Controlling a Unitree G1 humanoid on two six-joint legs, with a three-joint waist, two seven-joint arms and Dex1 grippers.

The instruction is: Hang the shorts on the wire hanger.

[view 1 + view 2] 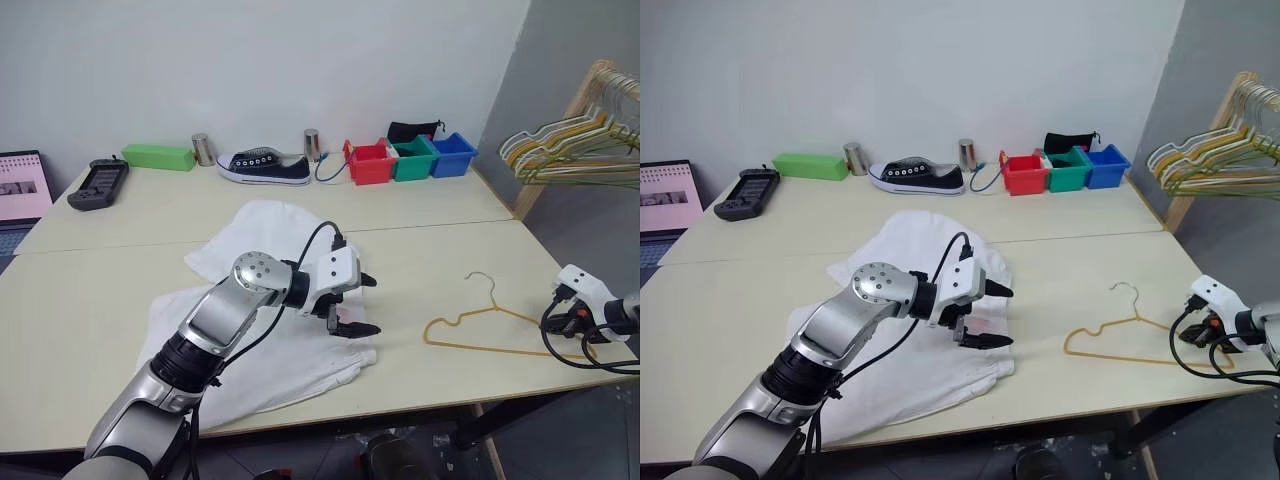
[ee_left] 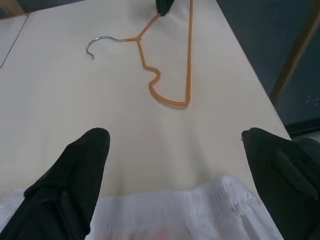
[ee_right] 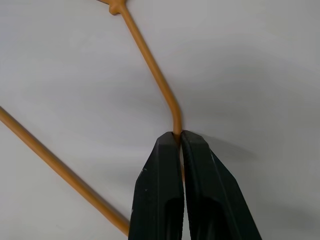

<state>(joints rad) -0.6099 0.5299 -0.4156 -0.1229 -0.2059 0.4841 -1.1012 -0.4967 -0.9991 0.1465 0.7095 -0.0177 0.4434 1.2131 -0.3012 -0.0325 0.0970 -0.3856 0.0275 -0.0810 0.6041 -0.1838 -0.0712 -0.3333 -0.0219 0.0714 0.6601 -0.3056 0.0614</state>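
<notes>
The white shorts (image 1: 265, 225) lie spread flat on the table's near left half. My left gripper (image 1: 372, 305) hovers open over their right hem (image 2: 200, 210), fingers pointing right toward the wire hanger (image 1: 495, 308). The golden-yellow hanger lies flat near the table's front right corner, with its hook pointing away from me. My right gripper (image 3: 179, 134) is shut on the hanger's wire (image 3: 150, 65) at its right end, close to the table's right edge. In the right wrist view, its black fingertips (image 2: 162, 6) pinch the hanger (image 2: 190, 55).
Along the back edge stand a green box (image 1: 158, 157), two metal cans, a black shoe (image 1: 265, 165), and red (image 1: 372, 162), green and blue bins. A black device (image 1: 98, 183) and a laptop (image 1: 20, 190) sit far left. A rack of pale hangers (image 1: 575, 145) stands beyond the right edge.
</notes>
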